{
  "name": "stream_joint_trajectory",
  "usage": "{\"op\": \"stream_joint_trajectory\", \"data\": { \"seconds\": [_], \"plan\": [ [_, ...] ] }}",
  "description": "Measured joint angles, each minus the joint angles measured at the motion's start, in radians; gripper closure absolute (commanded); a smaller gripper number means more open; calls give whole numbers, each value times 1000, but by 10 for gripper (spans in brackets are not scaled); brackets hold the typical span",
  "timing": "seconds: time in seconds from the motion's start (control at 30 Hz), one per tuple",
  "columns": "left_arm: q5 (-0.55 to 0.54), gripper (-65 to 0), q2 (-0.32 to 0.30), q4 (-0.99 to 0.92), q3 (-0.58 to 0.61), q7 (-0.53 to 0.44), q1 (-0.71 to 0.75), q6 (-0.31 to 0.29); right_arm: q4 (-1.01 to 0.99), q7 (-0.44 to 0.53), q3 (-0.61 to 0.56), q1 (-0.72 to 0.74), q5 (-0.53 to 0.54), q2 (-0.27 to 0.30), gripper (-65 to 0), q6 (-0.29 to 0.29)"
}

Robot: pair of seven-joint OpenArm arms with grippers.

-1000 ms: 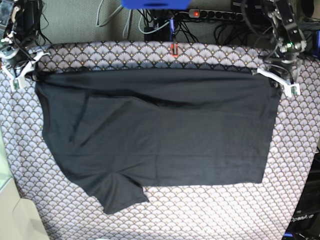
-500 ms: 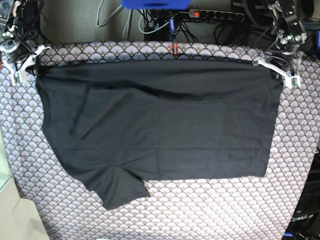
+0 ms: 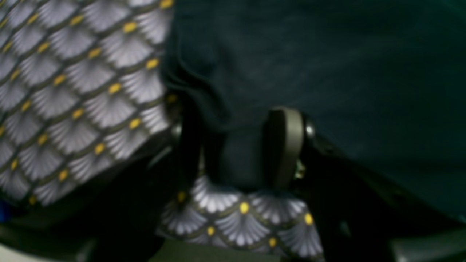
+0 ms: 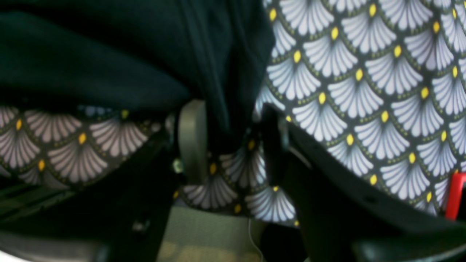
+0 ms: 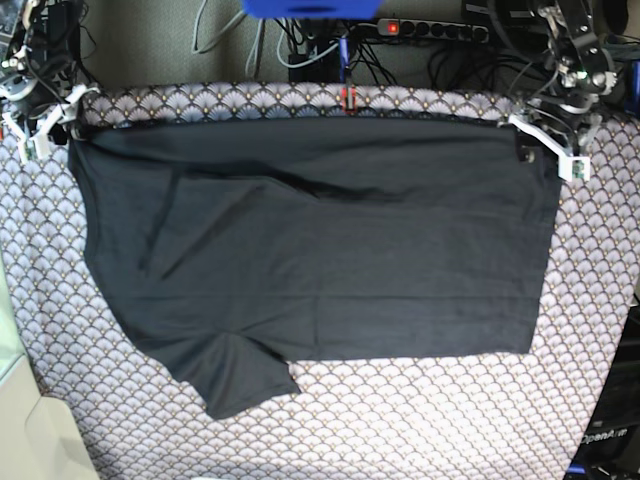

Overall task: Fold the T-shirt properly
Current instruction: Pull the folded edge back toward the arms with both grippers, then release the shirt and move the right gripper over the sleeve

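**Mia:** Behind it all is a mess of black wires [image 5: 450, 60] and a power strip [image 5: 430, 30] with a red light on; a blue thing [image 5: 310, 8] sticks in at the top.

**Tom:** What is under the T-shirt [image 5: 320, 250]?

**Mia:** A pale cloth [image 5: 400, 420] with little fan shapes and yellow dots; it covers the whole top. The T-shirt is dark, nearly black, and it lies spread out flat on that cloth; it fills most of the middle. Its far edge runs straight along the back, close to a small red mark [image 5: 349, 98].

**Tom:** Can you see a sleeve?

**Mia:** Yes; one sleeve [image 5: 245, 385] pokes out at the near side, on the base view's left. A long soft wrinkle [image 5: 250, 180] crosses the shirt near the far side.

**Tom:** Where are the left fingers [image 3: 284, 145]?

**Mia:** At the far corner of the shirt on the base view's right; they stand apart, not squeezing, and the shirt's corner lies between them.

**Tom:** And the right fingers [image 4: 192, 138]?

**Mia:** At the other far corner, on the base view's left; they are spread apart too. A strip of dark shirt lies between them, and I can see fan cloth in the gap beside it. Both close views are blurry.
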Motion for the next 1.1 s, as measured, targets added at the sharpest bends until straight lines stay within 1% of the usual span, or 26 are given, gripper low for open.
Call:
{"op": "stream_joint_trajectory", "data": {
  "seconds": [0.03,0.13,0.23,0.37,0.43,0.5,0.63,0.7,0.77,0.83,0.93,0.97,1.03,1.1],
  "plan": [
    [0,-299,4,0,-13,0,0,-13,0,-7,10,0,0,-1,-263,2],
    [0,-301,12,0,-54,1,0,-5,-2,-18,70,-2,-7,-10,-263,3],
    [0,-301,20,0,-94,1,0,-6,-2,-23,145,-3,-16,-34,-264,3],
    [0,-302,19,0,-142,1,0,-13,-2,-29,208,-5,-26,-27,-269,-1],
    [1,-302,17,0,-153,1,1,-9,-2,-29,204,-5,-26,-25,-290,-4],
    [3,-302,18,0,-160,1,-1,-10,-2,-29,196,-4,-26,-33,-328,-3],
    [-1,-303,20,0,-206,0,-5,-13,4,-23,211,0,-85,-66,-412,-4],
    [0,-303,20,0,-232,0,-5,-13,34,-31,208,-5,-86,-79,-432,-3],
    [0,-303,19,0,-254,1,-5,-14,100,-23,209,-8,-79,-87,-434,-6],
    [2,-303,17,0,-283,0,-5,-79,182,-27,224,0,-79,-116,-428,-6],
    [4,-303,24,5,-338,5,-17,-140,332,-30,252,6,-81,-200,-421,-7],
    [12,-303,29,11,-357,16,-26,-141,383,-35,251,6,-90,-227,-418,-10],
    [14,-303,27,12,-374,9,-39,-153,453,-31,218,0,-86,-254,-403,-10],
    [7,-303,26,12,-379,7,-44,-156,468,-18,170,2,-76,-283,-372,-8]
  ]
}}
